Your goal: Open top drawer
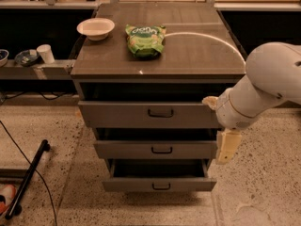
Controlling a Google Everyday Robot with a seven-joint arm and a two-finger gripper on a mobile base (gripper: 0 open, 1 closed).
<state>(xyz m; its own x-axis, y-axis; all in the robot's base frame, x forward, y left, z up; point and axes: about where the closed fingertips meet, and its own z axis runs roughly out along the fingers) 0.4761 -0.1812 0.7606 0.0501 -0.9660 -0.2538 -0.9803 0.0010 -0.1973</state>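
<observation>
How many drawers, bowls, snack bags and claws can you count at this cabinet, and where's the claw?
Drawers: 3 (top drawer, middle drawer, bottom drawer)
Bowls: 1 (white bowl)
Snack bags: 1 (green bag)
Claws: 1 (claw, hanging just right of the middle drawer)
Total: 6
</observation>
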